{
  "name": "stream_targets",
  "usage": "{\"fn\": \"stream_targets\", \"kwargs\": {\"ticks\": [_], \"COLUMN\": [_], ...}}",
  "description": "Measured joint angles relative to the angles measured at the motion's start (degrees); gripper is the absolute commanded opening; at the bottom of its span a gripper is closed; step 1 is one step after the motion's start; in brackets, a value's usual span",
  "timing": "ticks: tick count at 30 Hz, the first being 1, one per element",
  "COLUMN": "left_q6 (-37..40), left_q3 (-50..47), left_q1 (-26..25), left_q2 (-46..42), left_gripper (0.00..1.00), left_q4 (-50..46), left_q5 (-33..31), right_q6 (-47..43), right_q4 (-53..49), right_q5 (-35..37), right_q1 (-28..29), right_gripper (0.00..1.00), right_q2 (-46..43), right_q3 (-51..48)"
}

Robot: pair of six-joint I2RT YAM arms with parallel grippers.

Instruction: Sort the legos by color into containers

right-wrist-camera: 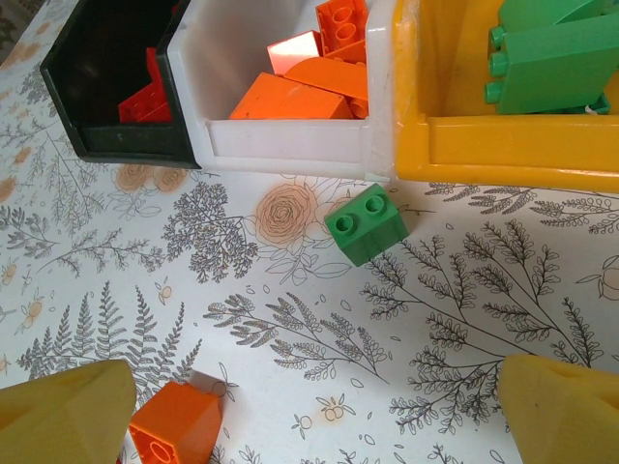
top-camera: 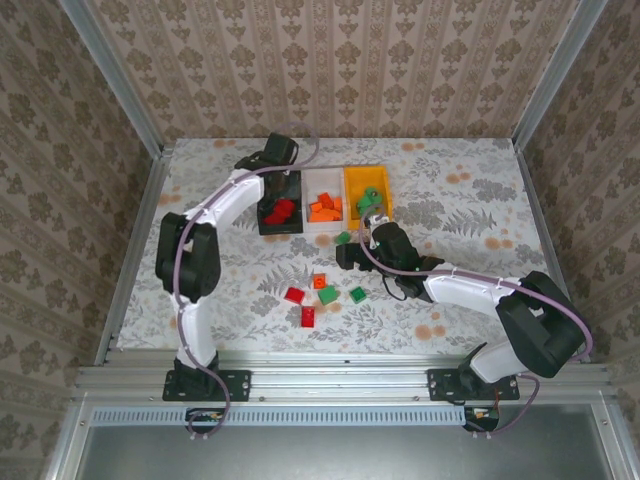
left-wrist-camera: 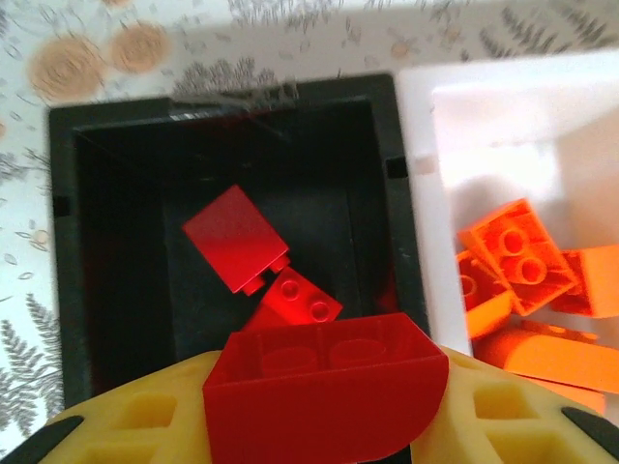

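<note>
While the left gripper (left-wrist-camera: pixel 324 440) pinches a red lego (left-wrist-camera: pixel 324 382) between its yellow pads, the relation that governs the coming move is vertical: the held piece hangs directly over the open mouth of the black bin (left-wrist-camera: pixel 63 251), well inside the bin's near wall as the wrist view frames it. The long axis of the red lego runs from pad to pad, roughly parallel to that near wall, and its hollow underside faces the camera. Two other red legos (left-wrist-camera: pixel 237 237) already lie on the black floor below and slightly ahead of it. The white bin (left-wrist-camera: pixel 421 126), holding orange legos (left-wrist-camera: pixel 517 251), adjoins on the right, so a release judged from this pose would fall on the correct side of the dividing wall, with ample margin from the near edge. The right gripper (right-wrist-camera: pixel 309 416) stands with its jaws spread wide and holds nothing; it hovers low over the table (right-wrist-camera: pixel 290 319). A green lego (right-wrist-camera: pixel 367 224) lies ahead of it, slightly right of centre, turned diagonally, and just in front of the seam between the white bin and the yellow bin (right-wrist-camera: pixel 503 155). A loose orange lego (right-wrist-camera: pixel 177 422) sits beside the right gripper's left-hand finger. The right arm is plainly the nearer one to both pieces.
</note>
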Motion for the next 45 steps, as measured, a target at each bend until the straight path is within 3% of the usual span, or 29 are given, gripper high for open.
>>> {"fn": "stream_targets", "kwargs": {"ticks": [4,10,13,15,19,25,32,37,45], "left_q6": [0.0,-0.15,-0.11,0.0,0.04,-1.73,-14.67,-25.29,-34.84], "left_q3": [1.81,3.23,2.89,0.76,-9.33,-31.56,-54.29,-60.5,-61.29], "left_q1": [1.31,2.36,2.23,1.86,-0.76,-9.75,-23.93,-34.6,-39.87], "left_q2": [3.48,3.89,2.78,0.22,-12.2,-34.03,-48.52,-52.11,-42.56], "left_gripper": [0.46,0.78,0.89,0.91,0.91,0.87,0.87,0.86,0.64], "left_q4": [-2.4,-3.5,-3.04,-2.03,1.09,6.23,5.6,8.17,12.13], "left_q5": [0.0,0.2,1.36,2.4,3.78,4.94,4.09,0.55,-5.57], "right_q6": [0.0,0.0,0.0,0.02,0.02,0.0,-0.02,-0.07,-0.22], "right_q4": [0.0,0.0,0.0,0.0,0.0,-0.37,-0.44,-0.9,-1.46], "right_q5": [0.0,-0.02,0.0,-0.02,-0.02,0.0,1.6,3.15,4.13], "right_q1": [0.0,0.0,0.0,0.0,0.17,0.22,0.22,0.22,0.2], "right_gripper": [0.98,0.98,0.98,0.98,0.98,0.98,0.98,0.98,0.98], "right_q2": [0.0,0.0,0.0,0.0,0.0,0.0,0.0,0.0,0.0], "right_q3": [0.0,0.0,0.0,0.0,0.0,0.0,0.0,0.0,0.0]}}
